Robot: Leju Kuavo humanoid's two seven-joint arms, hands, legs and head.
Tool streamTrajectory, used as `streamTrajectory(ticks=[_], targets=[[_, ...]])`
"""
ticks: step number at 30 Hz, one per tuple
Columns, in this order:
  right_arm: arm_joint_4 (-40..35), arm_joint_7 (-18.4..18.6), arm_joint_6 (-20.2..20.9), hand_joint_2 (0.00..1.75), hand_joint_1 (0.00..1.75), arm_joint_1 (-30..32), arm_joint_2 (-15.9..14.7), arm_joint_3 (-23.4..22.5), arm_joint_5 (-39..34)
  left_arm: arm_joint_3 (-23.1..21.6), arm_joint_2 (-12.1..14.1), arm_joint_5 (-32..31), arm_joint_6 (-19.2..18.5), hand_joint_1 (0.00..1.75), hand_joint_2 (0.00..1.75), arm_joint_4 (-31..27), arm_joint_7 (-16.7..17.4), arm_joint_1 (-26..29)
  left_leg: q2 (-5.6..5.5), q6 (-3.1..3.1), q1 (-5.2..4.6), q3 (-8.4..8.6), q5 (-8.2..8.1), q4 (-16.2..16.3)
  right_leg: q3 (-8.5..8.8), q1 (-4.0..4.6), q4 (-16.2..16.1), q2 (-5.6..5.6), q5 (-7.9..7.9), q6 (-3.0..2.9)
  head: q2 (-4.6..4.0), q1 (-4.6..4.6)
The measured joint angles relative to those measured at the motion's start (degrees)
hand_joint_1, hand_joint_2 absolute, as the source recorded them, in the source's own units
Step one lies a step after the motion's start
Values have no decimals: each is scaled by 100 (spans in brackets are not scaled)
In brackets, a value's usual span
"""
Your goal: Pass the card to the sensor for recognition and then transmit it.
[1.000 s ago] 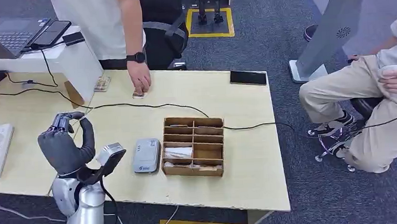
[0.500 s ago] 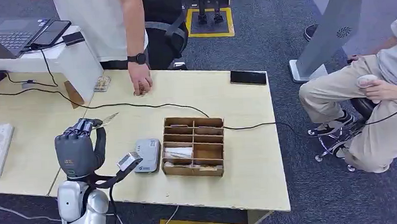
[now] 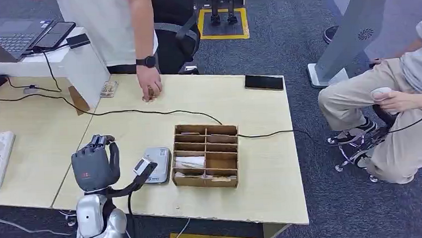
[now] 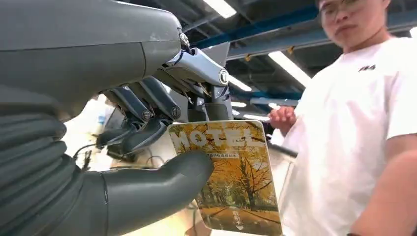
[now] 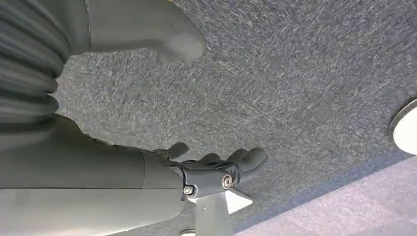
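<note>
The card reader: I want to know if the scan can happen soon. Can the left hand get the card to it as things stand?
Probably yes. The left hand holds the card close beside the card reader on the table, with nothing between them.

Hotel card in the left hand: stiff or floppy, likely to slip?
The card juts flat and unbent past the left hand, so probably stiff. It looks glossy and thin, pinched near one corner by the thumb, so it may pivot or slip.

Sensor (image 3: pixel 156 165) on counter (image 3: pixel 266 165), touching divided box (image 3: pixel 205 155) on its right; left hand (image 3: pixel 96 167) raised left of sensor.
</note>
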Motion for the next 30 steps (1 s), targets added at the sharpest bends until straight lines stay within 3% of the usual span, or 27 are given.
streamTrajectory(ticks=[3, 7, 17, 30], targets=[[4, -4, 0, 175, 0, 0, 0, 0, 50, -33, 44, -13, 0, 175, 175, 94, 217, -4, 0, 0, 0, 0, 0, 0, 0, 0, 0, 0, 0, 0, 0, -2], [7, -24, 0, 175, 0, -1, 0, 0, 50, -53, 81, 55, 0, 175, 175, 186, 217, -4, 0, 0, 0, 0, 0, 0, 0, 0, 0, 0, 0, 0, 0, 0], [94, -101, 0, 175, 0, 0, -20, 0, 26, -59, 88, 310, 0, 175, 175, 442, -307, 15, 0, 0, 0, 0, 0, 0, 0, 0, 0, 0, 0, 0, 0, 0], [214, -181, 0, 175, 0, 2, -52, 4, -72, -90, 83, 509, 0, 175, 175, 938, -675, 66, 0, 0, 0, 0, 0, 0, 0, 0, 0, 0, 0, 0, 0, 0]])
